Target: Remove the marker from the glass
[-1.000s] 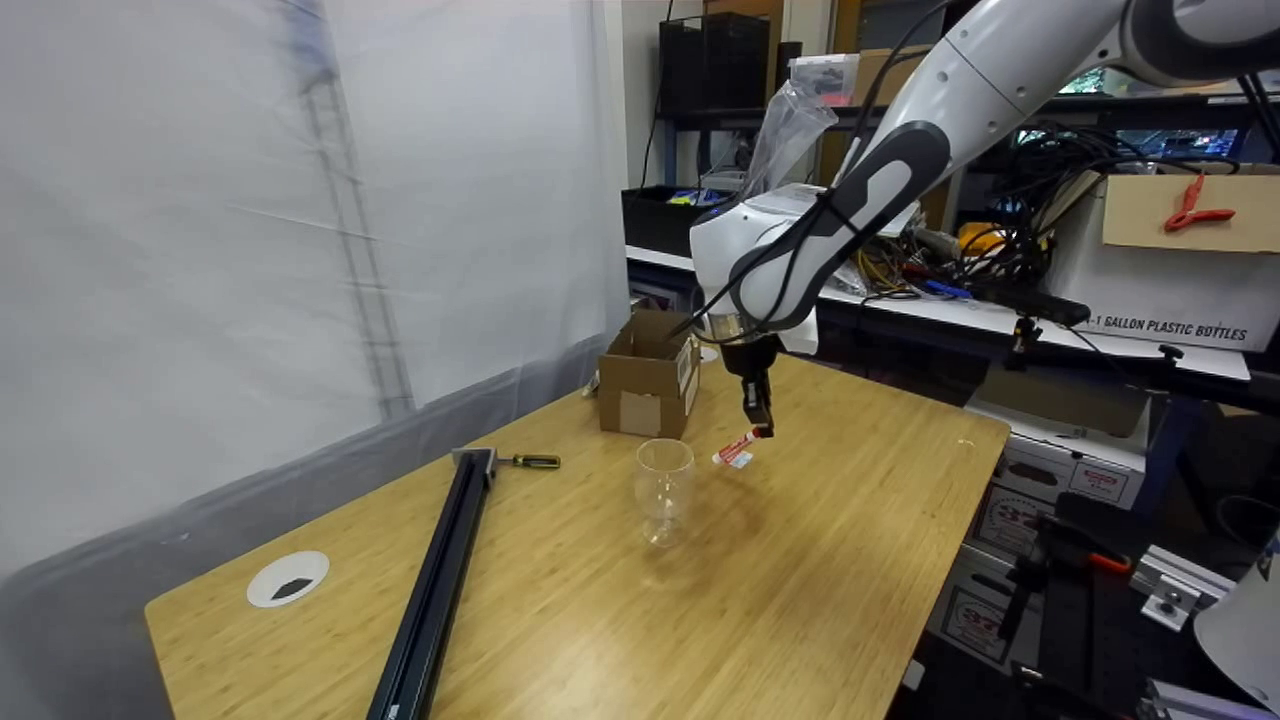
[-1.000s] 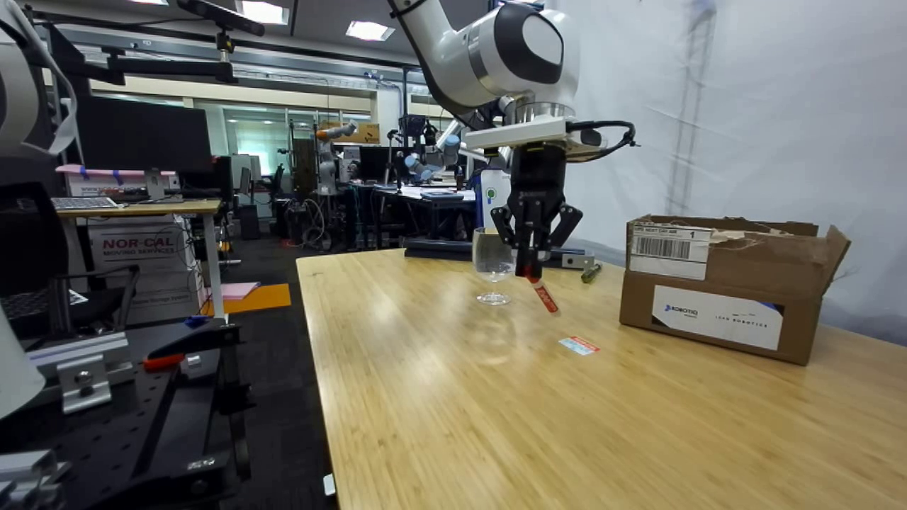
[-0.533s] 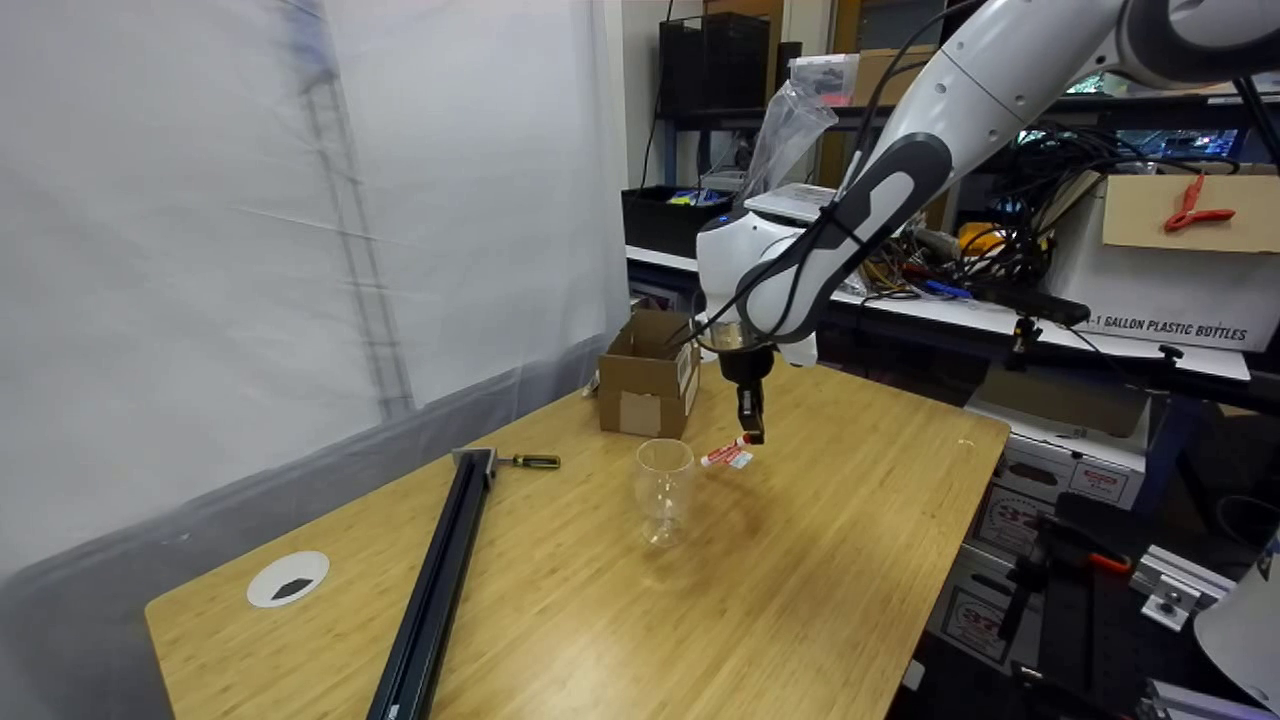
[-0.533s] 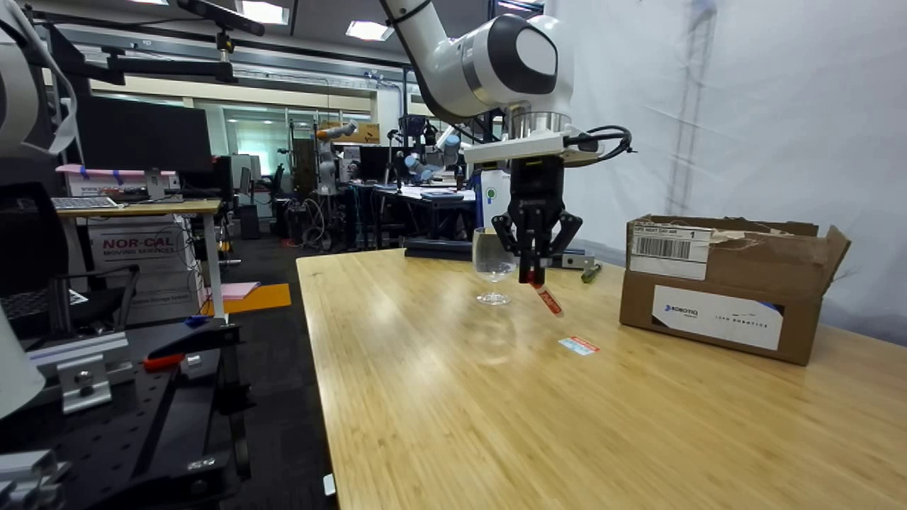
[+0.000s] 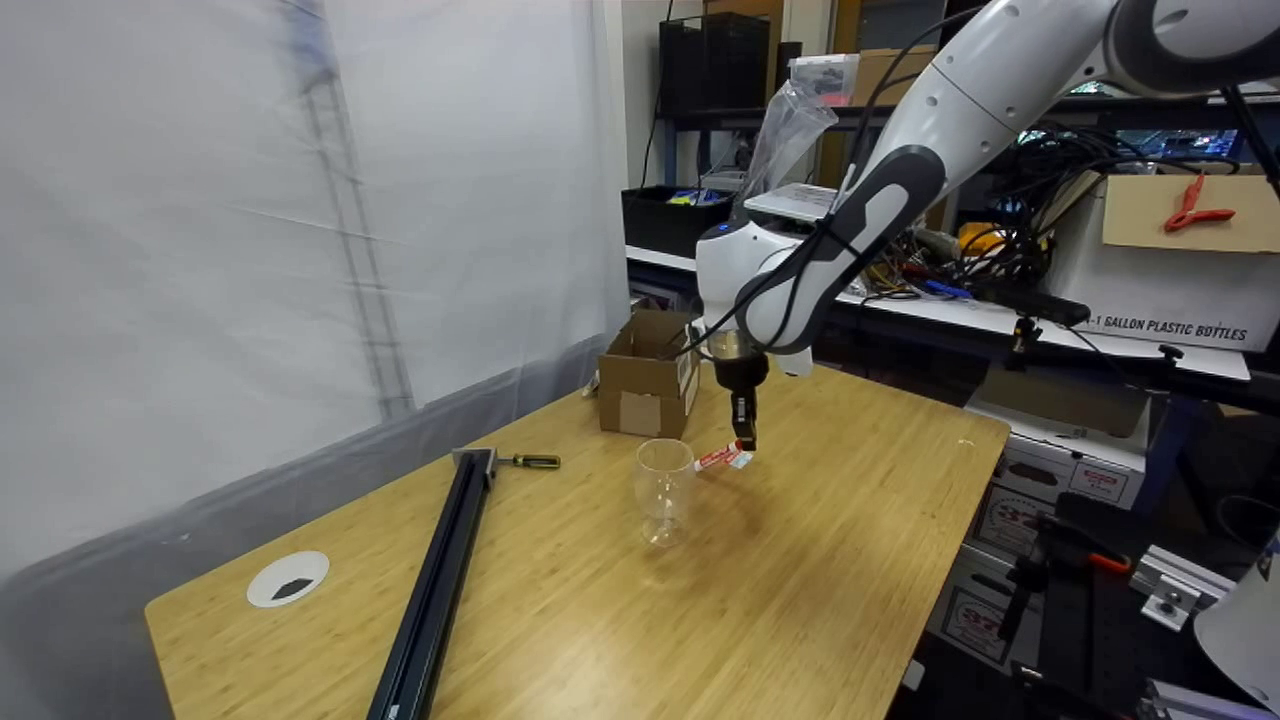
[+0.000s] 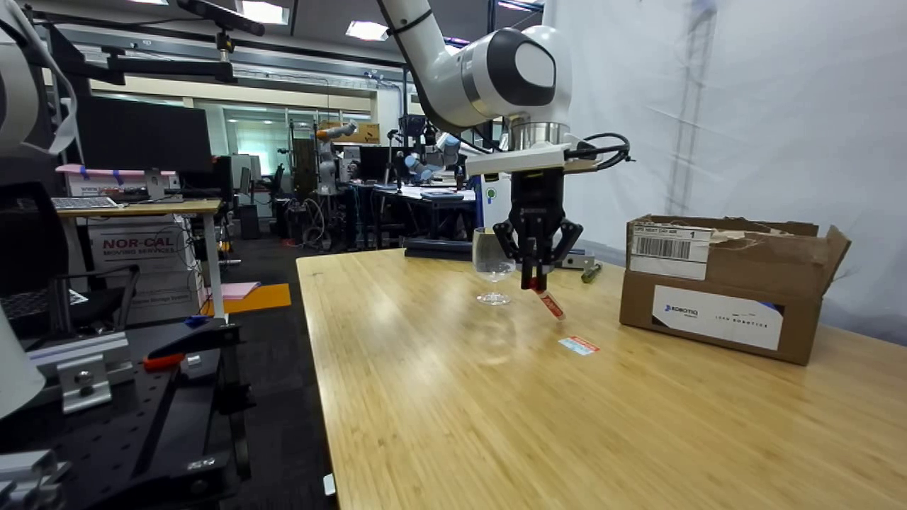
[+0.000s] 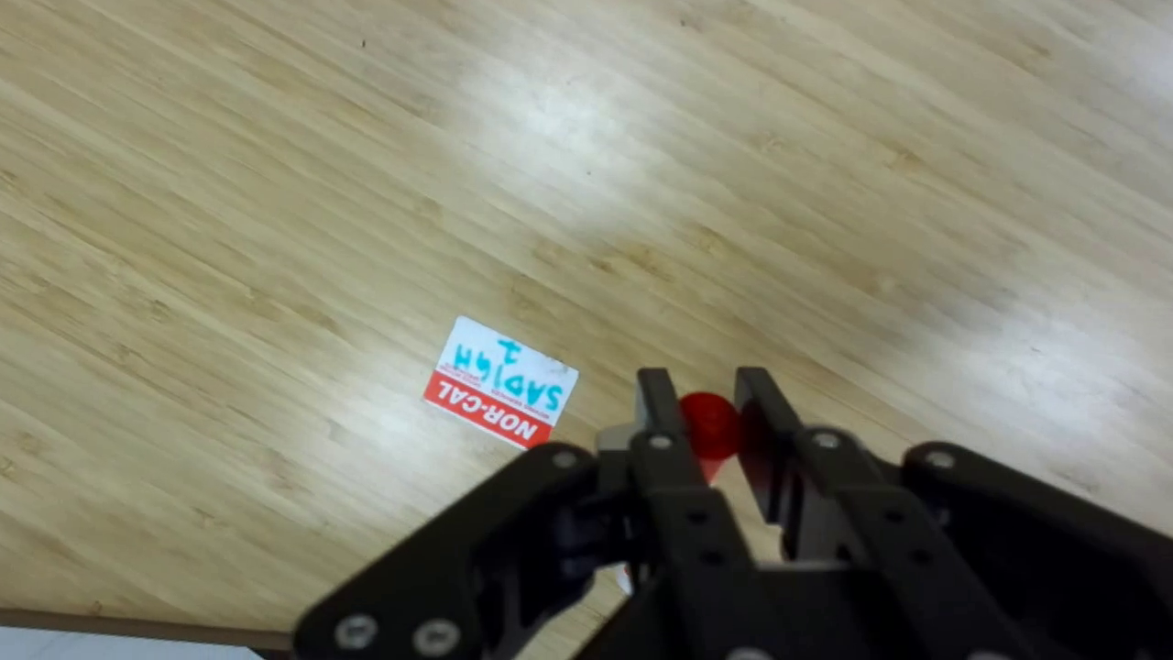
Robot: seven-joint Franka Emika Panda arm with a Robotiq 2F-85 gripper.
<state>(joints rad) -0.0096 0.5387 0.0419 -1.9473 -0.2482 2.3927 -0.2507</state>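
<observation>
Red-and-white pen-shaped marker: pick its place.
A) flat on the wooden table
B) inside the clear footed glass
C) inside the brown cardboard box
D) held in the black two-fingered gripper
D: the black two-fingered gripper holds the tilted red-and-white marker by its red end, outside the clear footed glass.
</observation>
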